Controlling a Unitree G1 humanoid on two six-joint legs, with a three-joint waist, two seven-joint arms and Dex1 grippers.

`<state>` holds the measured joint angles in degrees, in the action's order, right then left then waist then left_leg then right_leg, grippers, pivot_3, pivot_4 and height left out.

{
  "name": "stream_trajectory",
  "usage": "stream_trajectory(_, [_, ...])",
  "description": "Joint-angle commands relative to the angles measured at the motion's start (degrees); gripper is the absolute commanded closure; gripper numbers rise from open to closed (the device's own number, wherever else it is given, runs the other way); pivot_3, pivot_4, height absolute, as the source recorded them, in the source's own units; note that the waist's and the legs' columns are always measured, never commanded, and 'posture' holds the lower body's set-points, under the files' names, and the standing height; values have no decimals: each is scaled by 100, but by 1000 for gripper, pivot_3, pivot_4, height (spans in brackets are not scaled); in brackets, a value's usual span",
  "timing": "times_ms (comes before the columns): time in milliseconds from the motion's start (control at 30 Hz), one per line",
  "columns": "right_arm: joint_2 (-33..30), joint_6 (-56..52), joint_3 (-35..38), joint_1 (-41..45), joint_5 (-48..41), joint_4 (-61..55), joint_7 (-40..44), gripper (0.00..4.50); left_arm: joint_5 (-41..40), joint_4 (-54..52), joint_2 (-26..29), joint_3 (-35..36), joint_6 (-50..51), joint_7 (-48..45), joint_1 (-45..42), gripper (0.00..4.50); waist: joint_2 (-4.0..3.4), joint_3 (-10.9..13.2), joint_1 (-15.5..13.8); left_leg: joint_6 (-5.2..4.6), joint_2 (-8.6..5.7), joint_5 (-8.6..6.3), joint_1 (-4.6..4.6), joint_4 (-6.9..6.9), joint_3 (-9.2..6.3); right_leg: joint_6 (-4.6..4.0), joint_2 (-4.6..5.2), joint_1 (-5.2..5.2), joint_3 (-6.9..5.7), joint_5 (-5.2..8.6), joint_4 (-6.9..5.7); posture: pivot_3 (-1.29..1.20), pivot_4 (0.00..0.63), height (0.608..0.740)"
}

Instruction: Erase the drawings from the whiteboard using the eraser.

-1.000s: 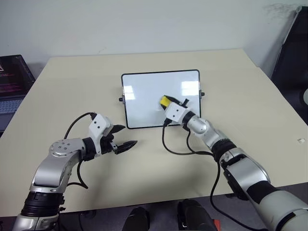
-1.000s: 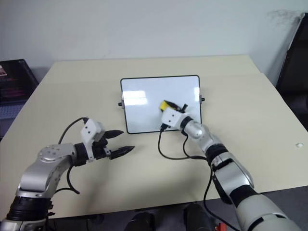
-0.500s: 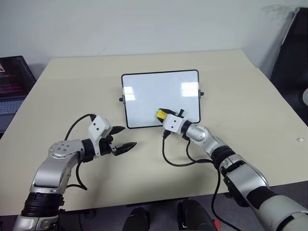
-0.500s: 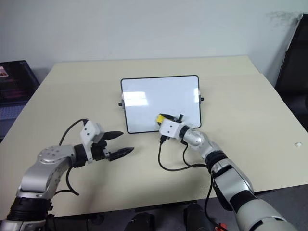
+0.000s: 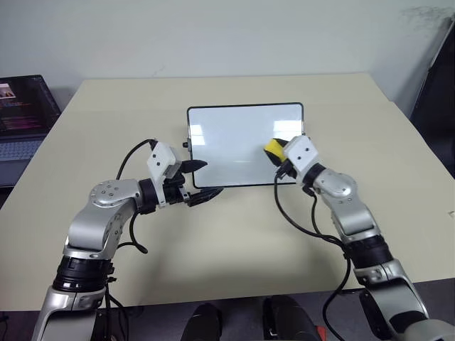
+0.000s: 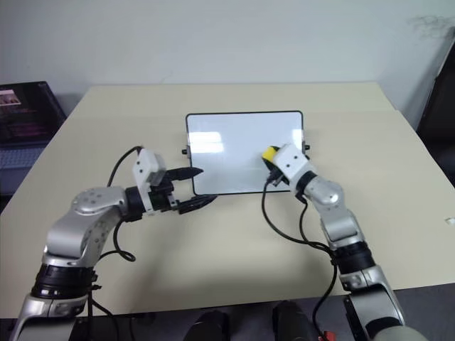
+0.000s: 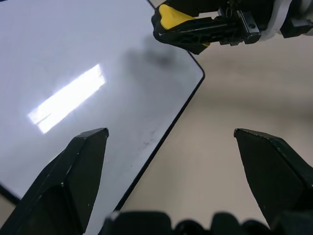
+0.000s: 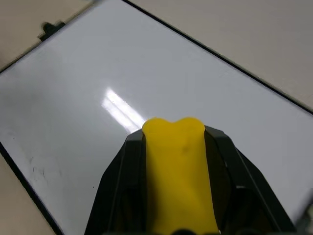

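Note:
The whiteboard [image 5: 234, 138] stands in the middle of the tan table, its black-framed face glossy white. The drawings are out of view; I make out just a faint grey smudge [image 7: 149, 55] on the board. My right gripper [image 5: 276, 152] is shut on the yellow eraser [image 5: 273, 147], held at the board's right part near the right edge. From the right wrist, the eraser [image 8: 178, 186] sits between the two black fingers [image 8: 122, 171] in front of the white face. My left gripper [image 5: 210, 177] is open and holds nothing, hovering at the board's lower left corner.
A laptop [image 5: 21, 114] with a lit screen stands off the table's left side. A dark object [image 5: 435, 71] stands beyond the right edge. A black cable [image 5: 298, 220] loops from the right wrist onto the bare table in front of the board.
My right gripper has carried the eraser from the board's lower edge to its right part. My left gripper has risen to the board's lower left corner. The head camera has shifted.

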<state>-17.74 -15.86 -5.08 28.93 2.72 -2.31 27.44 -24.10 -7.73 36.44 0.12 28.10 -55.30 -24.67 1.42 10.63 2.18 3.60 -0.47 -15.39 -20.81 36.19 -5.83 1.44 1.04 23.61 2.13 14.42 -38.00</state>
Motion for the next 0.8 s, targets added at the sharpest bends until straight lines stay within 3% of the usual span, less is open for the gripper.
stream_trajectory(33, [-90,-1537,723,-588,-410,-1490,-242,3252,-112,-323,-15,-207,75,-181,-347,0,0,0,-21,0,-2,0,-3,0,-4,0,-1,0,-4,0,-1,0,150,740])
stream_trajectory(167, [114,-2600,1321,-1339,-625,-2300,-711,3253,-95,-373,-42,-556,47,-480,-505,0,0,0,-22,0,-5,0,0,0,6,2,-4,-1,1,2,1,0,150,740])
stream_trajectory(300, [336,-3103,1630,-1563,-803,-2339,-1043,3253,50,-188,-196,-1013,-195,-836,-724,0,-1,0,-10,0,-3,0,5,1,21,3,-11,0,2,2,0,0,150,740])
stream_trajectory(600, [578,-3343,1964,-1234,-1091,-1649,-1536,3253,685,847,-602,-1755,-1071,-1466,-1273,0,-1,0,15,-1,-8,0,6,13,34,3,-34,-1,5,2,0,0,150,740])
stream_trajectory(800, [521,-3182,1974,-1248,-1153,-1435,-1676,3253,839,1028,-791,-1796,-1221,-1478,-1374,0,-1,0,6,-2,-5,0,2,14,33,3,-31,0,7,1,2,0,150,740])
